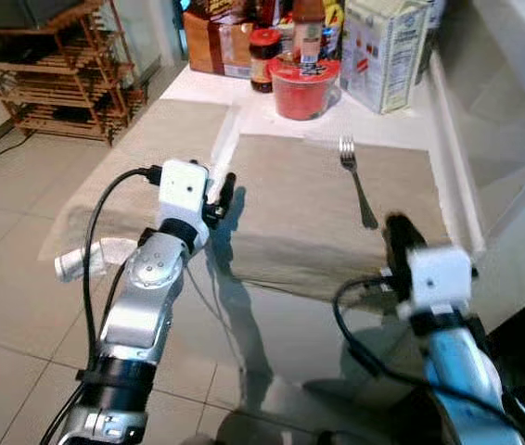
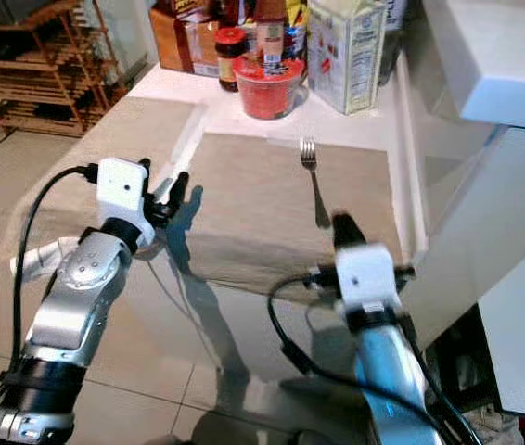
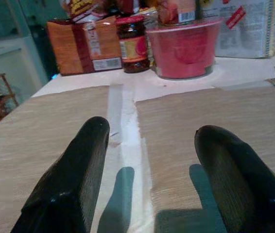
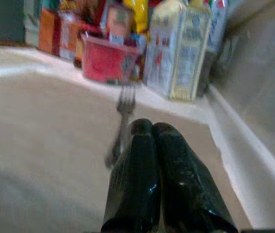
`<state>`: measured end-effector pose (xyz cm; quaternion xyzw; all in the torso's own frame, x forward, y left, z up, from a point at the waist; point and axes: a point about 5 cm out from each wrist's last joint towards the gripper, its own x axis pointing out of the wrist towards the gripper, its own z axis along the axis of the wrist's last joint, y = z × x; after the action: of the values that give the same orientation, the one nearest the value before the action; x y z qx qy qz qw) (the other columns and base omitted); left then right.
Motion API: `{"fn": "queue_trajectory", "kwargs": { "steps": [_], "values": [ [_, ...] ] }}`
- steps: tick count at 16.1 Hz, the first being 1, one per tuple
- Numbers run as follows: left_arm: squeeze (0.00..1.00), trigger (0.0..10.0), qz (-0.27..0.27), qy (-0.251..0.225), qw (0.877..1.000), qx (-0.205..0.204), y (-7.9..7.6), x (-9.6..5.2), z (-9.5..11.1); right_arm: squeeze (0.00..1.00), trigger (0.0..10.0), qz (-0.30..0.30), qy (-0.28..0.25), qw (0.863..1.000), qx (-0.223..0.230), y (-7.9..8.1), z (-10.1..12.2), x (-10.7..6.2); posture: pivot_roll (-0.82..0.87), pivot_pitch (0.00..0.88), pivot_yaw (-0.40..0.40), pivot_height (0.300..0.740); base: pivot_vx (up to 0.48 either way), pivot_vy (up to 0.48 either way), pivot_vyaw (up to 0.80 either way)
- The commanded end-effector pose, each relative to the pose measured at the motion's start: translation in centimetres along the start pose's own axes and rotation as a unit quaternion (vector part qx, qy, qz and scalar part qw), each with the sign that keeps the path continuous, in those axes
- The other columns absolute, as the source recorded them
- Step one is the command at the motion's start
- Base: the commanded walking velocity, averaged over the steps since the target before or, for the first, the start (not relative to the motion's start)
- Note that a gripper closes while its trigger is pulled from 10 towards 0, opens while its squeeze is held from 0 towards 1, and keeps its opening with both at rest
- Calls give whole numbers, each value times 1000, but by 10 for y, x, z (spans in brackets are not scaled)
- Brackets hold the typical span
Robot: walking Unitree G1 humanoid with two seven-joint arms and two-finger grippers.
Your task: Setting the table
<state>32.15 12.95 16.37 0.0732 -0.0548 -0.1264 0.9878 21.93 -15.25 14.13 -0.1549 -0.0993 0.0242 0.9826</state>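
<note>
- Fork lies flat on the right-hand placemat, towards its far right part, with its tines reaching the cloth's far edge.
- Its long axis runs roughly from 12 to 6 o'clock, leaning slightly: the tines point to about 11, towards the red tub, and the handle end points to about 5, towards the right gripper.
- Right gripper sits just beside the handle end, its two fingers pressed together with nothing between them.
- Left gripper hovers over the white strip between the two placemats, spread wide and empty.
- Risk, as I judge it: a closed gripper pushed forward would knock the handle and spin the fork, or slide it off towards the table's right edge.
- Dragging a finger across the cloth could also bunch the placemat and carry the fork with it.
- Jar, carton and red tub stand crowded at 12 o'clock; a far reach could tip one.
</note>
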Motion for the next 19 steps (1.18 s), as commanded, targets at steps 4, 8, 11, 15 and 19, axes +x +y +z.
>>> {"fn": "queue_trajectory", "kwargs": {
  "steps": [4,8,11,15,19],
  "values": [
    [0,10000,-17,-30,999,1,1,12,12,0,10000,-2,-5,1000,-4,-3,4,-2,-89,33,74,740,0,0,-178],
    [0,10000,-29,-37,999,0,-2,16,12,0,10000,1,-6,1000,-11,1,5,-4,-98,29,82,740,0,0,-637],
    [0,10000,-26,-37,999,2,-3,17,11,0,10000,6,-14,1000,-14,1,7,-4,-95,29,76,740,0,0,0],
    [0,10000,-17,-10,1000,-19,-2,22,6,0,10000,14,-9,1000,-4,4,5,-2,-93,34,77,723,0,0,-342],
    [0,10000,-33,-18,999,-31,-20,38,18,0,10000,16,-10,1000,-3,5,5,0,-99,32,79,684,0,0,-200]
  ]
}}
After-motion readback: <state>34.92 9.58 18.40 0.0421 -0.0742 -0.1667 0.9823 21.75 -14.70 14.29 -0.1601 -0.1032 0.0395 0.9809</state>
